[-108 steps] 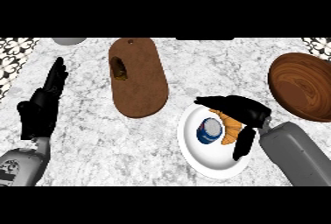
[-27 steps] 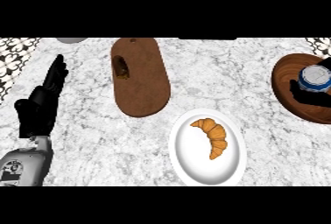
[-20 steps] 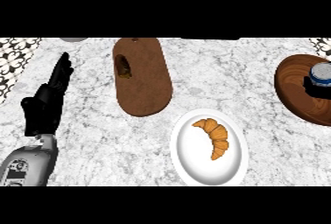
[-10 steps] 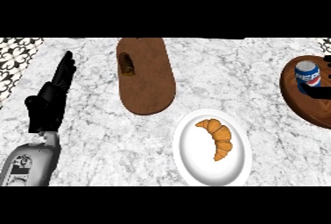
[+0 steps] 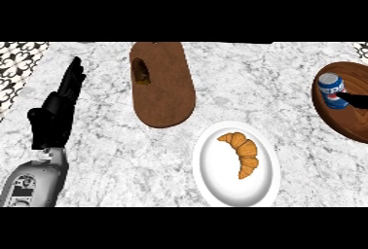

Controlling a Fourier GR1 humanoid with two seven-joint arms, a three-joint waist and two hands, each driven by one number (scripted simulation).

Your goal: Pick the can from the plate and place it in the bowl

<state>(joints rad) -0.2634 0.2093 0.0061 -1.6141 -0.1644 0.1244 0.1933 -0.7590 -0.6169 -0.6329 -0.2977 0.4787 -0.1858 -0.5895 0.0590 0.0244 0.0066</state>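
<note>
The can (image 5: pixel 331 90) is sitting inside the wooden bowl (image 5: pixel 352 127) at the right edge of the counter (image 5: pixel 108 146), so it looks like the big part of the job is done. The white plate (image 5: pixel 215 170) in the middle is now holding only a croissant (image 5: pixel 243 153). The can is lying a bit tilted, with its silver top pointing up and to the left in the view and its blue side showing, so its long way is running from the top left down toward the bowl's middle. A thin black bit of the right hand (image 5: pixel 354 100) is poking in from the right edge and touching the can's side, but so little of it is showing that I cannot tell what that hand is doing with the can. What seems to be left is for that hand to let go, if it is holding, and move away. The left hand (image 5: pixel 57 109) is resting at the left side with its fingers straight, holding nothing. A brown cutting board (image 5: pixel 164 82) is lying near the top.
</note>
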